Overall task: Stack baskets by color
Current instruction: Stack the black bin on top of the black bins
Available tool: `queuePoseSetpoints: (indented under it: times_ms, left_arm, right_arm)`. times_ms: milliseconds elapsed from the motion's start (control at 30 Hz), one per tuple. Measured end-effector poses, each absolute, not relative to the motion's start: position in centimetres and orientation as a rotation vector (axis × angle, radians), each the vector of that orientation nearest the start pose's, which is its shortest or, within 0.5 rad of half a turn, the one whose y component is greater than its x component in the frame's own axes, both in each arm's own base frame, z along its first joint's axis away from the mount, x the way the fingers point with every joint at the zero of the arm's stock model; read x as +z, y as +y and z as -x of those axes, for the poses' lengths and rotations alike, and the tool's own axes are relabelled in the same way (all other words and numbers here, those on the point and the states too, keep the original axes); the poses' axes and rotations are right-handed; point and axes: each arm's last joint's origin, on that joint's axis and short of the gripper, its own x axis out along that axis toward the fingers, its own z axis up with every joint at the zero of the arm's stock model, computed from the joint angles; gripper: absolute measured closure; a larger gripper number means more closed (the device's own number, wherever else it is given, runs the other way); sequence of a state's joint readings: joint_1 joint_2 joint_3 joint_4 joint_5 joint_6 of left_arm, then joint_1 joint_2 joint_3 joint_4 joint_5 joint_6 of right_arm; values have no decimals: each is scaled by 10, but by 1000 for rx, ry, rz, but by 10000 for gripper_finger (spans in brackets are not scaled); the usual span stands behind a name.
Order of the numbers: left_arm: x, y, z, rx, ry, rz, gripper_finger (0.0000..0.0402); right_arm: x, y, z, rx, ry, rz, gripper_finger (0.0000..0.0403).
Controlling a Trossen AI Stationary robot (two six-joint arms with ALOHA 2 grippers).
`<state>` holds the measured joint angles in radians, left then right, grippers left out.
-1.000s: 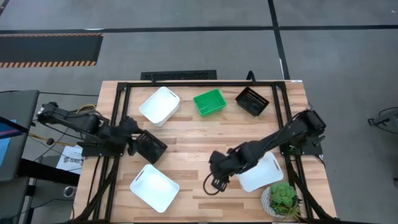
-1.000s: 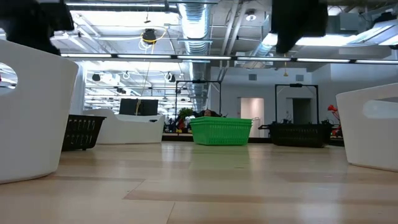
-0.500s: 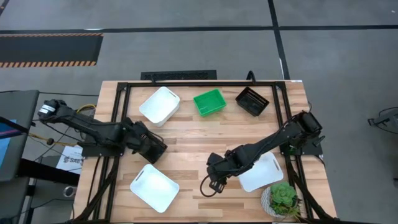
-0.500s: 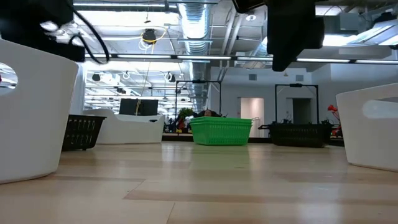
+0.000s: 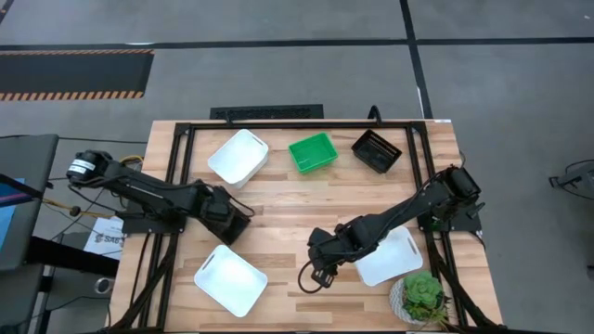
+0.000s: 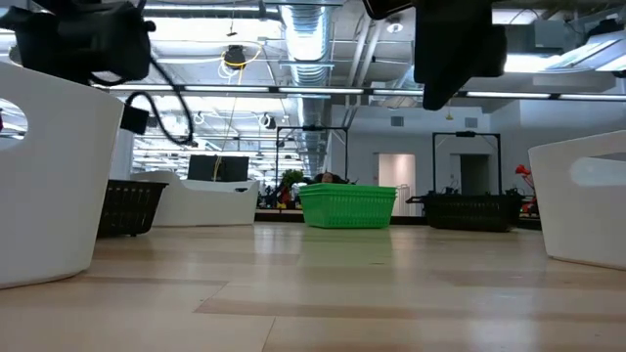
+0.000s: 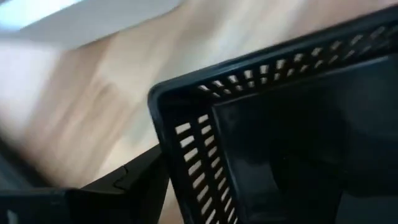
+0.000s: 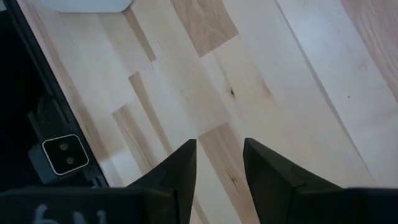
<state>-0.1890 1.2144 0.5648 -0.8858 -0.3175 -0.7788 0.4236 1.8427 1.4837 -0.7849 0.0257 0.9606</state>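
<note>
A black slotted basket (image 5: 234,223) rests on its base on the table's left side; its corner (image 7: 186,143) fills the left wrist view. My left gripper (image 5: 217,208) hangs over its left end, open. One finger (image 7: 134,180) shows just outside the corner wall; the other is lost against the dark inside. My right gripper (image 5: 318,275) hangs open over bare wood (image 8: 219,155) near the front middle. Three white baskets (image 5: 238,156) (image 5: 230,278) (image 5: 390,256), a green one (image 5: 313,151) and a second black one (image 5: 376,150) stand apart on the table.
A potted plant (image 5: 422,295) stands at the near right corner, beside the right white basket. A black frame (image 5: 186,139) runs around the table's edges. Open wood lies in the table's middle (image 5: 306,209).
My left gripper has gone toward the table's right and down, tipping to point more steeply downward, and has come over the left end of the near black basket. The basket has stayed where it was.
</note>
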Motion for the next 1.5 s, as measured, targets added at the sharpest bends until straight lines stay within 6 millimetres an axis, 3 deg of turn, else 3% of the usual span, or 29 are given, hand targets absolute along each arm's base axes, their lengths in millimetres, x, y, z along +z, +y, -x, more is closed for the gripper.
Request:
queuePoseSetpoints:
  times_ms: [167, 500, 867, 1000, 1167, 1367, 1500]
  left_arm:
    - [153, -28, -183, 480, 1222, 281, 148]
    - [157, -34, -220, 319, 937, 325, 148]
    - [159, -20, -256, 257, 672, 374, 148]
    - [165, -14, -256, 232, 680, 373, 148]
    - [202, -15, -253, 142, 700, 339, 148]
    - [254, -19, -226, 170, 650, 281, 148]
    - [275, -25, -201, 173, 567, 309, 148]
  right_arm:
    - [240, 156, -349, -204, 1168, -593, 249]
    - [241, 157, -349, -203, 1156, -594, 254]
    - [239, 136, -365, -340, 1029, -616, 253]
    - [242, 121, -375, -403, 940, -694, 255]
    - [243, 106, -381, -485, 872, -793, 255]
    - [242, 102, -387, -563, 764, -801, 255]
    - [237, 99, -392, -578, 747, -793, 255]
